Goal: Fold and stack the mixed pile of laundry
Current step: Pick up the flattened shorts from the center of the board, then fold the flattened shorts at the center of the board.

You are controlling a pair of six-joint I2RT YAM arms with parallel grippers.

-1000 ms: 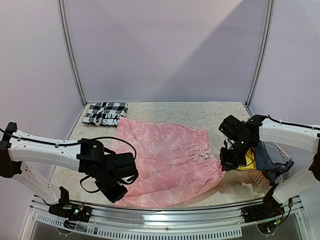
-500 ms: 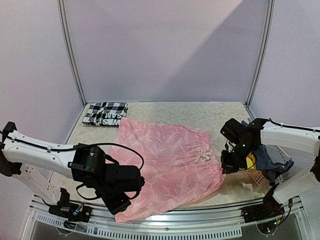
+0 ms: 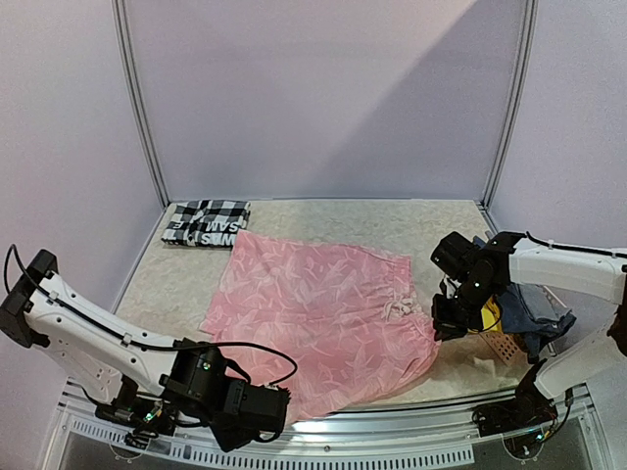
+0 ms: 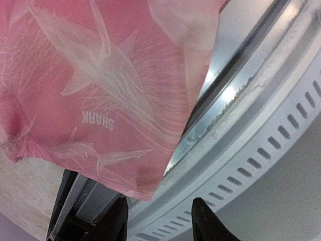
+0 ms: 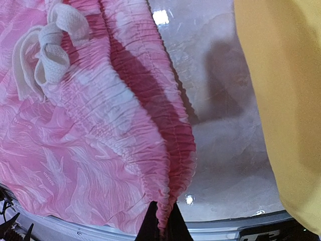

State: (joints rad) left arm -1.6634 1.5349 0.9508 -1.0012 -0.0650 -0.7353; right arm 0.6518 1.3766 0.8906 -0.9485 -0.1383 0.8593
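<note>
The pink garment (image 3: 323, 308) lies spread across the middle of the table, its white drawstring (image 5: 45, 55) near the right side. My left gripper (image 3: 257, 416) hangs at the near table edge, open, with nothing between its fingers. The garment's hem corner (image 4: 135, 181) lies free just beyond the left gripper (image 4: 159, 201). My right gripper (image 3: 446, 321) is shut on the gathered pink waistband (image 5: 168, 150), pinched right at the right gripper (image 5: 163, 223). The folded black-and-white checked shirt (image 3: 207, 222) lies at the back left. The yellow garment (image 3: 487, 319) and the blue-grey one (image 3: 537, 308) are heaped at the right.
A salmon perforated basket (image 3: 506, 347) sits under the heap at the right edge. The metal front rail (image 4: 251, 115) runs right below the left gripper. The yellow cloth (image 5: 286, 90) fills the right side of the right wrist view. Walls close the back and sides.
My left gripper opened, let go of the pink hem and drew back down to the front rail. The pink cloth settled flatter. The right gripper stayed shut on the waistband, barely moving.
</note>
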